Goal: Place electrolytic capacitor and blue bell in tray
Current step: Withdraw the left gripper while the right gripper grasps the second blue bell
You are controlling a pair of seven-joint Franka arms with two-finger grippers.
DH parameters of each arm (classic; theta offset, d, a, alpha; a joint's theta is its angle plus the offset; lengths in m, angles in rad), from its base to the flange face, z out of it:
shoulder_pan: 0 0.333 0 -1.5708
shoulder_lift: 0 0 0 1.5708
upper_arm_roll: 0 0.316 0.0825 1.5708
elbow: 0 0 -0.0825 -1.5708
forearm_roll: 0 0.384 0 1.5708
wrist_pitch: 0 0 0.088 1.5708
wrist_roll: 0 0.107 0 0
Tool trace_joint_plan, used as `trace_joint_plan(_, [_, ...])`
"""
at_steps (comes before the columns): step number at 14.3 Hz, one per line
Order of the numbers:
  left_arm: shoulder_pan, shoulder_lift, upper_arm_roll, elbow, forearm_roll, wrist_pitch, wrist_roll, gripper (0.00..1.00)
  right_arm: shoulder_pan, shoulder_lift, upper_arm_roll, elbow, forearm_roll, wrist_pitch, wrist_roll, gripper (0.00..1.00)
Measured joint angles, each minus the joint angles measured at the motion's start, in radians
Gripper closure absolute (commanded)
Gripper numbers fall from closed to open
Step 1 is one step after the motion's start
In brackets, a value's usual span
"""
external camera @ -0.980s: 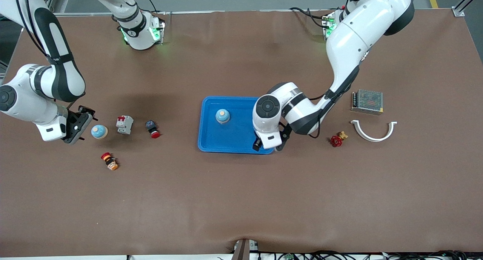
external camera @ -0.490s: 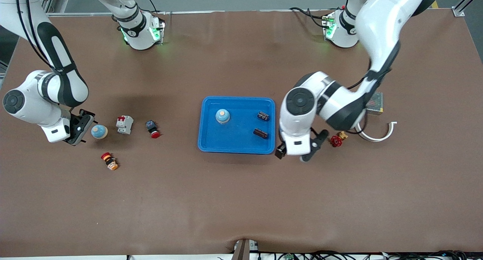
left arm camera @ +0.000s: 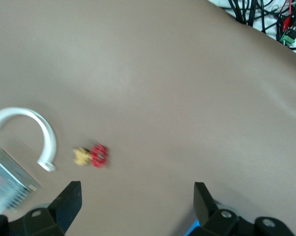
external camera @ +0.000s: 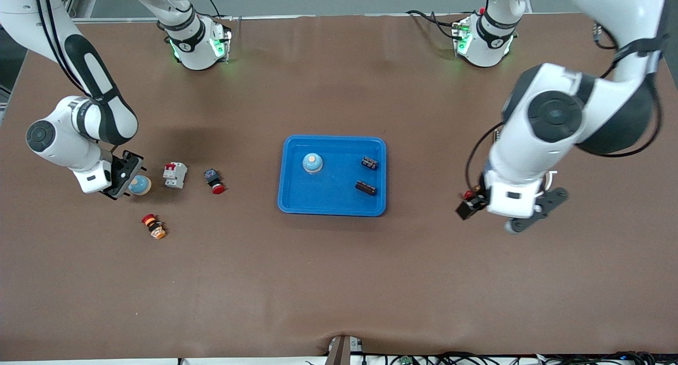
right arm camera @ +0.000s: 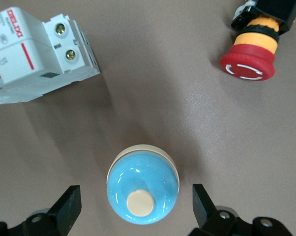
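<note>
The blue bell (right arm camera: 142,184) stands beside the white breaker (right arm camera: 34,55), well apart from the tray (external camera: 332,202). It looks hard, glossy, probably slippery; grip its lower rim. The right gripper (right arm camera: 135,206) straddles it, fingers wide. The left gripper (left arm camera: 136,202) hangs wide, empty.

Both arms are glossy white with rounded link housings and dark grey to black joint bands and round end caps. Green indicator lights glow at each white, conical base near the top of the frame. Black cables run along the upper links. Each wrist ends in a white block carrying black two-finger hardware.
</note>
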Motion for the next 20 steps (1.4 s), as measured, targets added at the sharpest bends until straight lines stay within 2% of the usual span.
trace_joint_plan(6, [0.154,-0.131,0.000,0.000,-0.085,-0.121,0.435,0.00,0.000,0.036,0.001,-0.001,0.000,0.048,0.000,0.00])
trace_joint_plan(8, [0.177,-0.165,0.000,-0.001,-0.102,-0.148,0.528,0.00,0.000,0.039,0.001,-0.001,0.000,0.050,0.000,0.28])
trace_joint_plan(10, [0.181,-0.198,0.012,-0.002,-0.132,-0.164,0.591,0.00,0.000,0.039,0.001,-0.001,0.000,0.051,-0.001,0.49])
trace_joint_plan(12, [0.143,-0.242,0.090,-0.005,-0.197,-0.197,0.646,0.00,0.000,0.037,0.001,0.001,0.000,0.052,-0.001,0.52])
trace_joint_plan(15, [-0.029,-0.309,0.308,-0.017,-0.258,-0.267,0.725,0.00,0.000,0.038,0.003,0.001,0.000,0.052,0.000,0.52])
trace_joint_plan(16, [-0.072,-0.326,0.350,-0.023,-0.267,-0.291,0.746,0.00,0.000,0.038,0.004,0.002,0.000,0.050,0.000,0.52])
trace_joint_plan(18, [-0.109,-0.360,0.382,-0.048,-0.276,-0.319,0.785,0.00,0.000,0.036,0.010,0.015,0.000,0.025,0.010,0.52])
trace_joint_plan(20, [-0.145,-0.395,0.428,-0.086,-0.280,-0.323,0.822,0.00,0.011,0.019,0.019,0.061,0.000,-0.075,0.051,0.52])
